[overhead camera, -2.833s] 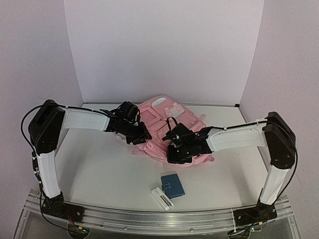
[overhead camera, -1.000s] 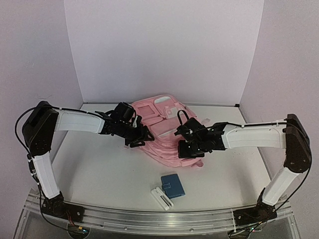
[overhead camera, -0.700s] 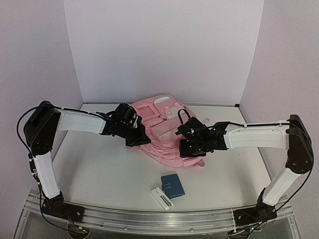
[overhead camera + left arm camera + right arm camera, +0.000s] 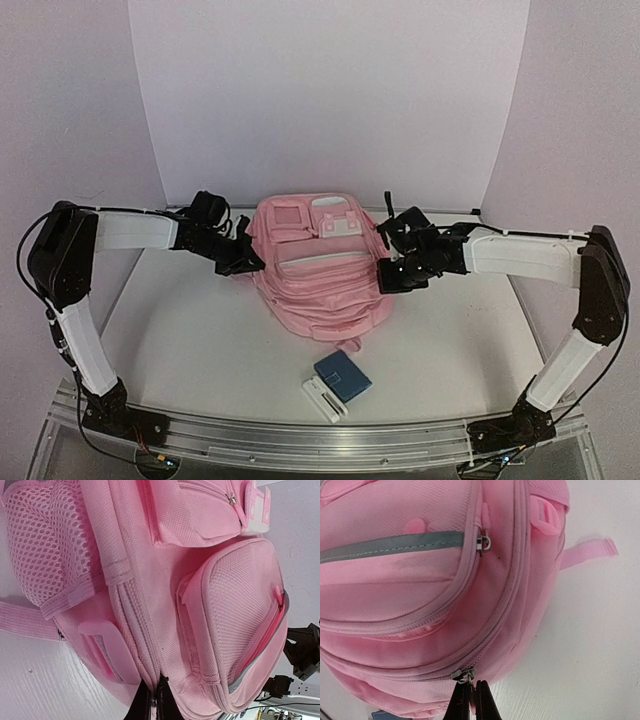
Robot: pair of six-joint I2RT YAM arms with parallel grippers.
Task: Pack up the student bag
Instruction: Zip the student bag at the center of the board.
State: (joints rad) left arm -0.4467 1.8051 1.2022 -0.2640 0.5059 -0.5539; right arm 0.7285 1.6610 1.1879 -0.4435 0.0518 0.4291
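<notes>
Bag (image 4: 320, 275) lies front-up mid-table, top toward the back wall, with an arm on each side. L gripper (image 4: 154, 696) is pinched tight on the bag's left edge, right at the main zip seam. Can't tell if it has a pull or just cloth. R gripper (image 4: 470, 687) is closed narrow on the zip pull (image 4: 464, 674) of the main zip, on the bag's right side. Main zip looks closed there, so I judge packing hasn't begun. Blue case (image 4: 343, 376) and white item (image 4: 325, 398) lie near the front edge, apart from the bag.

Risks, as I see them:
- Pull is small and held by the fingertips only, so a sideways tug could pop it out.
- Bag is soft and nothing presses it down. If L's hold is only cloth, the whole bag may drag w/ the R arm instead of the zip running.
- Zip curves round the corner, so cloth could bunch and jam it.
- A dragged bag could shove the case and white item off the front.
</notes>
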